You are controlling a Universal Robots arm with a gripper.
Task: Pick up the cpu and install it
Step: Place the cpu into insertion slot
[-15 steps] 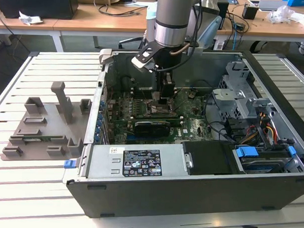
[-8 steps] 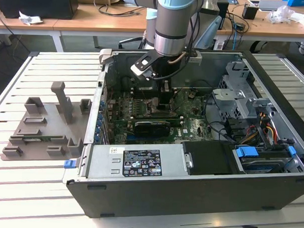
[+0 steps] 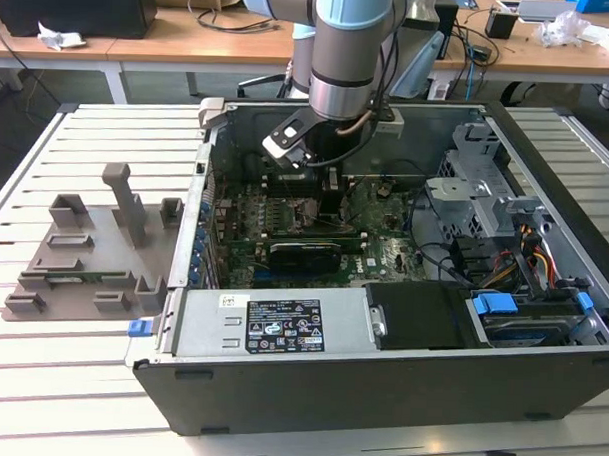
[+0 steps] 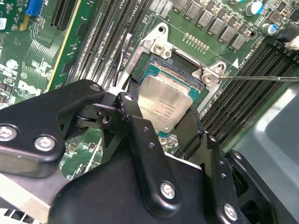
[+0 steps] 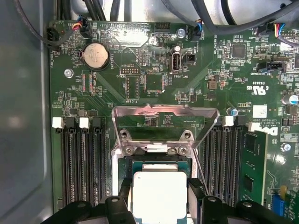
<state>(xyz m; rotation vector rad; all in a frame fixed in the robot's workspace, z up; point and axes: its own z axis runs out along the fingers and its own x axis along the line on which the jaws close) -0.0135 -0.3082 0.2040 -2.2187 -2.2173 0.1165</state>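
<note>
The cpu (image 4: 164,101), a flat square chip with a shiny silver top, hangs just over the open socket (image 4: 161,70) on the green motherboard, slightly tilted. My gripper (image 4: 163,114) is shut on it, one black finger (image 4: 132,108) against each of two opposite edges. In the first wrist view the cpu (image 5: 159,196) sits between the fingers (image 5: 125,192) above the socket (image 5: 159,163), whose metal load plate (image 5: 164,116) stands swung open. In the exterior view the gripper (image 3: 311,183) reaches down inside the computer case (image 3: 380,371).
Memory slots (image 5: 81,158) flank the socket on both sides. A thin metal lever (image 4: 261,78) sticks out by the socket. The drive cage (image 3: 486,194) and power supply (image 3: 281,322) crowd the case. A grey fixture tray (image 3: 83,260) lies on the slatted table at the exterior view's left.
</note>
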